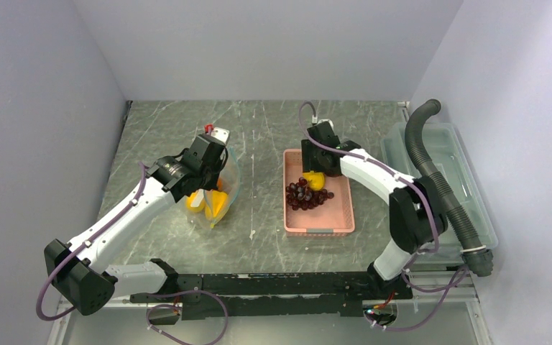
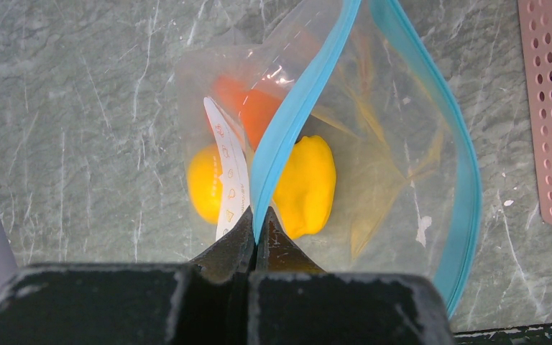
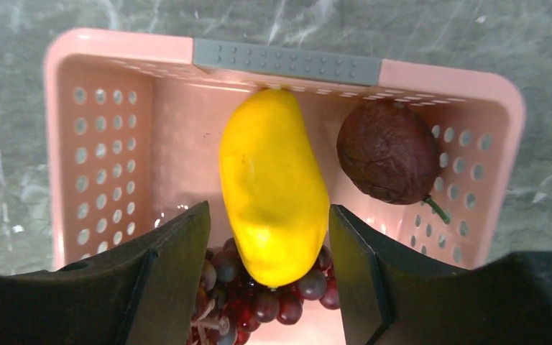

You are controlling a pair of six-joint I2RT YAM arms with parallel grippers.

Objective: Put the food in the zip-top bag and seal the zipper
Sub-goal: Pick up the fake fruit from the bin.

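The clear zip-top bag [image 1: 224, 188] stands open left of the pink basket [image 1: 318, 224]. My left gripper [image 2: 258, 224] is shut on the bag's teal zipper strip [image 2: 291, 115] and holds that edge up. Inside the bag lie an orange fruit [image 2: 248, 106] and two yellow pieces [image 2: 306, 185]. My right gripper [image 3: 267, 219] is open in the basket [image 3: 115, 50], with one finger on each side of a long yellow fruit [image 3: 273, 180]. The yellow fruit rests on the dark grapes [image 3: 259, 298]. In the top view the grapes [image 1: 305, 194] lie mid-basket.
A dark brown round fruit [image 3: 388, 151] lies in the basket's corner. A rigid clear bin [image 1: 474, 205] stands at the right with a grey corrugated hose [image 1: 431, 169] across it. Walls close in left, right and at the back. A white label strip [image 2: 230, 172] is on the bag.
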